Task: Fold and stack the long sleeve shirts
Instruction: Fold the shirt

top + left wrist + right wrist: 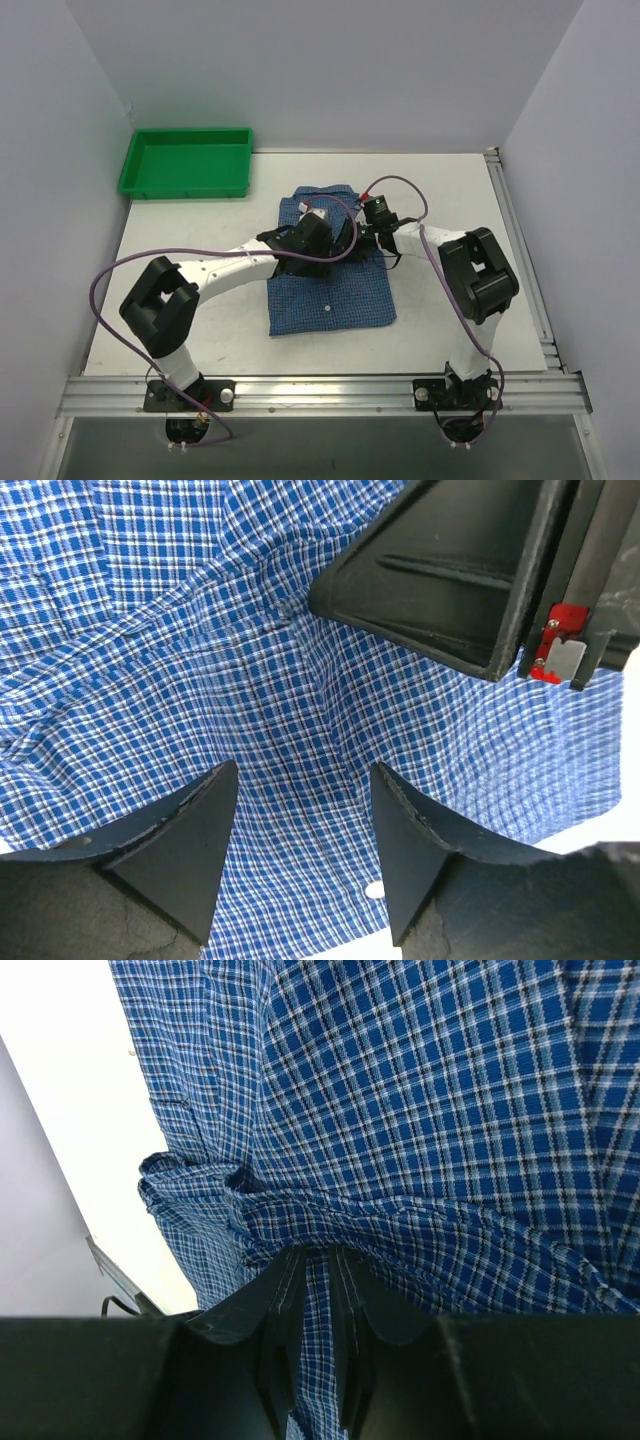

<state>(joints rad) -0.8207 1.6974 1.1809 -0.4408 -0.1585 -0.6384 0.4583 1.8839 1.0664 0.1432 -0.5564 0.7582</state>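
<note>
Right pincer (318,1260) is clenched on a bunched fold of the blue shirt (300,305) in the middle of the worktop (330,352), while left pincer (305,770) hangs open just above it and should grab cloth too, so both fold evenly.

No legible text, label, brand, number or sign appears in any view. The shirt (330,295) shows only its checked weave; the green tray (186,163) at the far left corner of the counter (450,200) is plain; the red clip (556,645) is unmarked
</note>
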